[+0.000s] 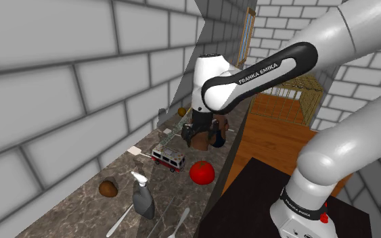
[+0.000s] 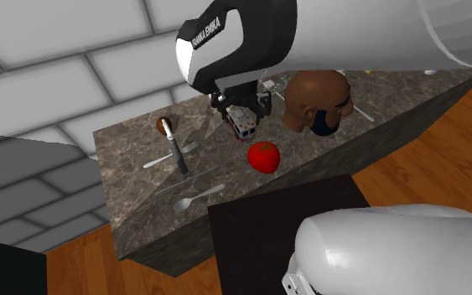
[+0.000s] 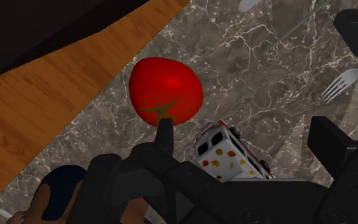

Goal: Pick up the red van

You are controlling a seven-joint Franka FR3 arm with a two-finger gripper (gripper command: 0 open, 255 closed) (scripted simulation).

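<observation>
- The gripper (image 3: 243,132) hangs over the marble counter (image 2: 133,197) close beside the tomato (image 3: 166,90), with its fingers (image 3: 165,133) spread wide apart
- The red van (image 3: 227,151), white-bodied with red trim and coloured spots, stands upright on the counter just beside the tomato, below the two fingers; contact with either finger cannot be told
- A brown head-shaped object (image 2: 313,96) lies near the tomato, toward the second exterior view's right
- A dark bottle (image 2: 175,152), a fork (image 2: 154,160) and a spoon (image 2: 197,199) lie well apart from the tomato, toward the second exterior view's left
</observation>
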